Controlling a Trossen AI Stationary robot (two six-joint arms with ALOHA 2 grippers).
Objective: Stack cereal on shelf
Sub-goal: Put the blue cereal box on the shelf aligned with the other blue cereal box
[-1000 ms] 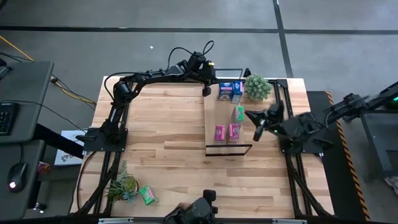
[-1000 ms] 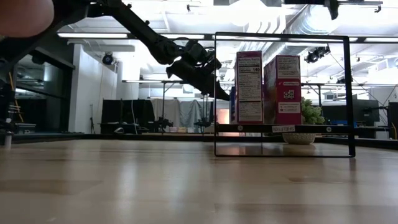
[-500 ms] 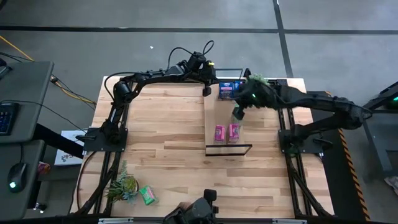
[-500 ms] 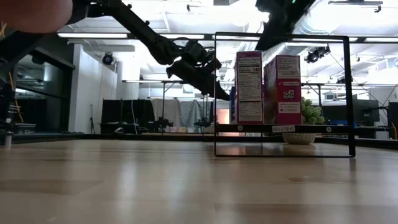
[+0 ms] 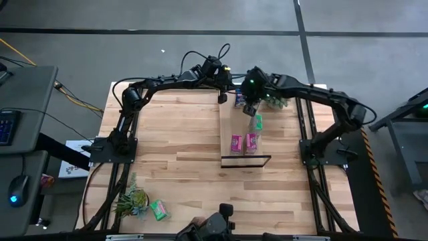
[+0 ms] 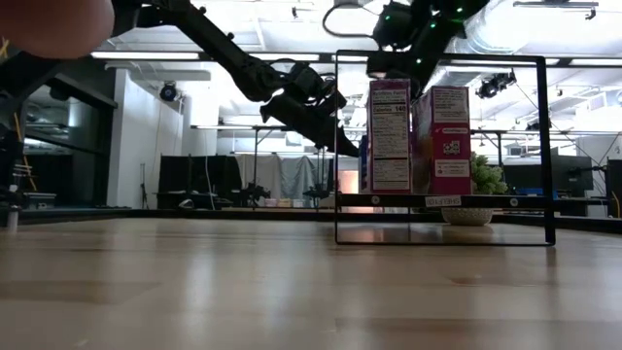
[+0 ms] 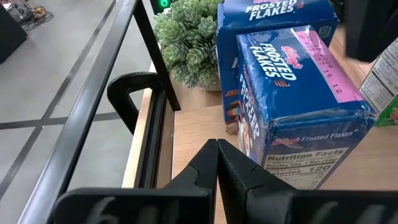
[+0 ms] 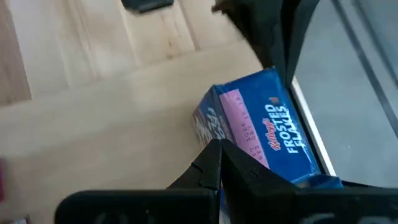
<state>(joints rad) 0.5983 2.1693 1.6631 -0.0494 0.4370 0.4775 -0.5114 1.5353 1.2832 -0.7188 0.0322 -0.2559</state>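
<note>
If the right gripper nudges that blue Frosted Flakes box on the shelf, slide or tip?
The blue Frosted Flakes box stands upright on a narrow base, so a high push likely tips it; a low push probably slides it on the smooth shelf. Being small cardboard, it is probably light.

You have one spiky potted plant at the butcher-block table's near-left corner and another plant at the far-right.
</note>
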